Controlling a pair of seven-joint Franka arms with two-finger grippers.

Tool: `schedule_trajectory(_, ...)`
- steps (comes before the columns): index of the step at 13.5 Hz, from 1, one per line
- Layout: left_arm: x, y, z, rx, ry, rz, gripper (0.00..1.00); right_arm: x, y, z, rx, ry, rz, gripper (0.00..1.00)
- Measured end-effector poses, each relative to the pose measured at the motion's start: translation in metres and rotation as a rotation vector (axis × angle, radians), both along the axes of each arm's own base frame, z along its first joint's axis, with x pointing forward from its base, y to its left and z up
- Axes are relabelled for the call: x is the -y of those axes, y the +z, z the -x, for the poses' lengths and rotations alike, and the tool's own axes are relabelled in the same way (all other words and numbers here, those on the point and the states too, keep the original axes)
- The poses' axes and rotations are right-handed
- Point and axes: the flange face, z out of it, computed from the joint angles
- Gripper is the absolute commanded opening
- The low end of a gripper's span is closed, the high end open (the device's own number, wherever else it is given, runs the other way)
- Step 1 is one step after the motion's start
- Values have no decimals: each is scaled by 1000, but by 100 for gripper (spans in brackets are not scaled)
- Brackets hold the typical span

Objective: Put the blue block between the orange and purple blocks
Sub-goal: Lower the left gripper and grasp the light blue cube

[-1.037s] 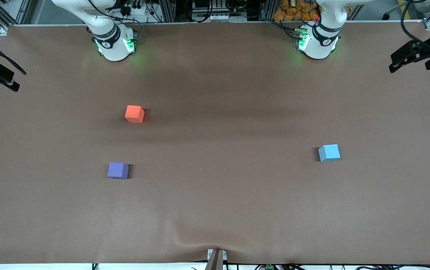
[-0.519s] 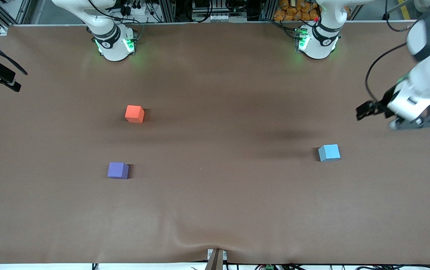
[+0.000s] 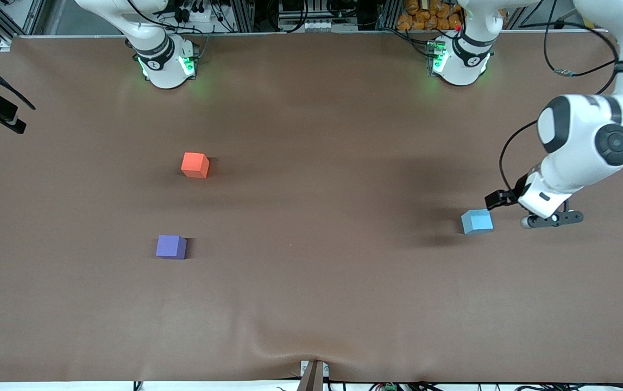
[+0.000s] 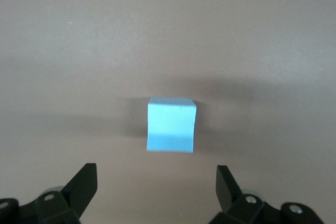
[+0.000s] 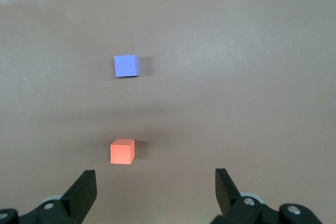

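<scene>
Front view: the blue block (image 3: pixel 477 221) sits on the table (image 3: pixel 311 304) at the left arm's end, well apart from the orange block (image 3: pixel 195 164) and purple block (image 3: pixel 171 246); the left gripper (image 3: pixel 543 217) was near the table edge half a second ago and now hangs just beside the blue block, so bring it over the cube and straight down. Left wrist view: fingers (image 4: pixel 81 184) spread wide and empty, blue block (image 4: pixel 171 124) centred ahead, so keep that line. Right wrist view: right gripper (image 5: pixel 155 190) splayed, empty, waiting at the table's edge with orange (image 5: pixel 122 151) and purple (image 5: pixel 126 66) in sight.
</scene>
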Motion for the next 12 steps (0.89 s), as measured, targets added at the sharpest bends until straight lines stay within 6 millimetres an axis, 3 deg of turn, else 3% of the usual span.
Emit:
schedule_trajectory(4,2,-42,1,-27,19,10,100,1,-1,0,-6,-3,-10,100)
schedule_trajectory(12,3,-83,-1,-34,24,19,100,5,-2,0,-8,-11,-14,100)
